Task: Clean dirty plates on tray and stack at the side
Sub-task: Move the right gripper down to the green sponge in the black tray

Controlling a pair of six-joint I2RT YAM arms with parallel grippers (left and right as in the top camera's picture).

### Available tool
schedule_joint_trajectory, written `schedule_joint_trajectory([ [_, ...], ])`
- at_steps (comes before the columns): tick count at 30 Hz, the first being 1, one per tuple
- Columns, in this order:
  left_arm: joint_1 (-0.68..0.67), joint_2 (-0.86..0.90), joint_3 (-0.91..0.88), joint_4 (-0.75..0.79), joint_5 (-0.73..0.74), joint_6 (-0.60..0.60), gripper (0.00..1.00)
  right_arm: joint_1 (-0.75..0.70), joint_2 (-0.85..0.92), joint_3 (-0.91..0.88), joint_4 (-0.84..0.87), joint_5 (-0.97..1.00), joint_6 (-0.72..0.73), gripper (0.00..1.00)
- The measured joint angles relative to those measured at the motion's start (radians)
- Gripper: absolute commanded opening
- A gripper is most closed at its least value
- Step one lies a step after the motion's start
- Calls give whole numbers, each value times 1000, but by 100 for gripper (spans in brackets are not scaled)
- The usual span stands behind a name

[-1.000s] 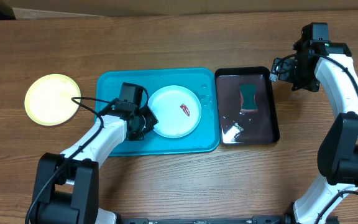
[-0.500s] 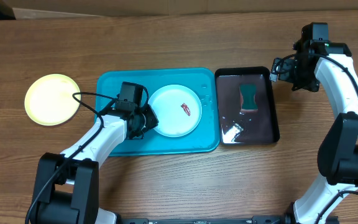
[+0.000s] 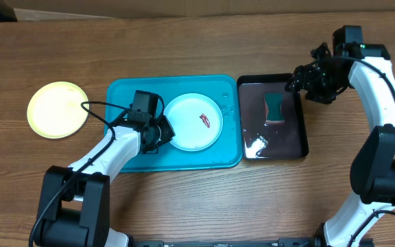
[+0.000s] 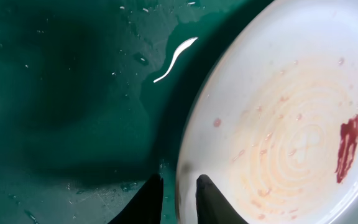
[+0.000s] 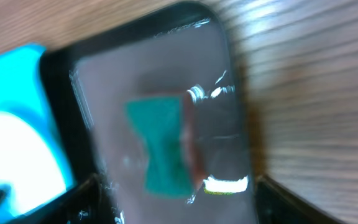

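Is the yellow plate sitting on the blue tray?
No, the yellow plate lies on the wooden table, left of the blue tray.

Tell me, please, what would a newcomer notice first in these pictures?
The white plate with its red smear lies in the turquoise tray at mid-table, and the left claw straddles the plate's left rim. Next come the yellow plate, alone on the wood at far left, and the green sponge in the glossy black tray to the right. The right claw is open over that tray's far right corner.
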Motion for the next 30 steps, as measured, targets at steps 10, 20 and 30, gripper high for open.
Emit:
schedule_joint_trajectory([
  [10, 0, 6, 0, 0, 0, 0, 22, 193, -45, 82, -131, 99, -26, 79],
  [20, 0, 6, 0, -5, 0, 0, 24, 359, -45, -120, 103, 423, -7, 79],
  [30, 0, 6, 0, -5, 0, 0, 25, 333, -45, -320, 315, 489, 18, 79],
])
